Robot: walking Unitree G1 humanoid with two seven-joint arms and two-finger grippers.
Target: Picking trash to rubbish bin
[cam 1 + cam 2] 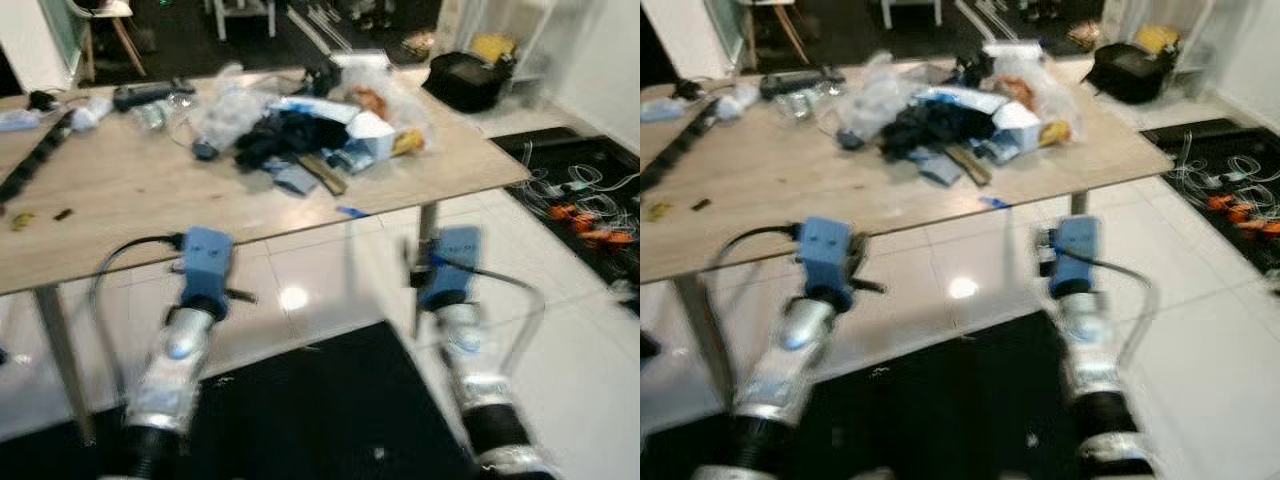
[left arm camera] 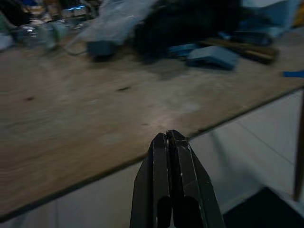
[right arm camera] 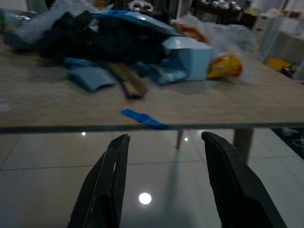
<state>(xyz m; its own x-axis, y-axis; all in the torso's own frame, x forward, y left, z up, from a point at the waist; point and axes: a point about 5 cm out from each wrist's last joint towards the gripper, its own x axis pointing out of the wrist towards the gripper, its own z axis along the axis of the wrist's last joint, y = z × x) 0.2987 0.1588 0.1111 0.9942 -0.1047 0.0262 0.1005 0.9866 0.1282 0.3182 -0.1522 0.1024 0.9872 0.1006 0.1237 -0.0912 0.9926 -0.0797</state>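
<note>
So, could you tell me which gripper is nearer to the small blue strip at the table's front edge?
The right gripper, open, sits just short of the blue strip, facing it. The left gripper, shut, is further along the table edge to the strip's left.

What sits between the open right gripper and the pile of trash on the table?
In the right wrist view, the right gripper faces the trash pile; between them lie bare tabletop and one blue scrap at the edge.

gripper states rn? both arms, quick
Left gripper: jaws closed, holding nothing, just short of the table edge.
Right gripper: jaws open, empty, facing the blue scrap on the table edge.
</note>
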